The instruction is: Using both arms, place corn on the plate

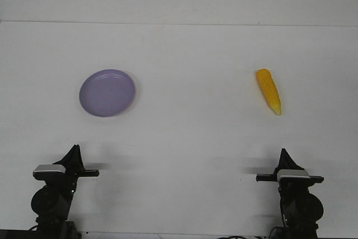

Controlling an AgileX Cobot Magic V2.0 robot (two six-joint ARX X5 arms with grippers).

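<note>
The lavender plate (107, 93) lies empty on the white table, left of the middle. The yellow-orange corn (269, 90) lies on the table at the right, far from the plate, its pale point turned toward me. My left gripper (74, 152) sits low at the near left edge, well short of the plate. My right gripper (285, 155) sits low at the near right edge, well short of the corn. Each gripper shows as one dark wedge with no gap between the fingers, and neither holds anything.
The white table (184, 132) runs back to a pale wall, meeting it along a line at the far edge. Nothing else lies on the table between the plate and the corn.
</note>
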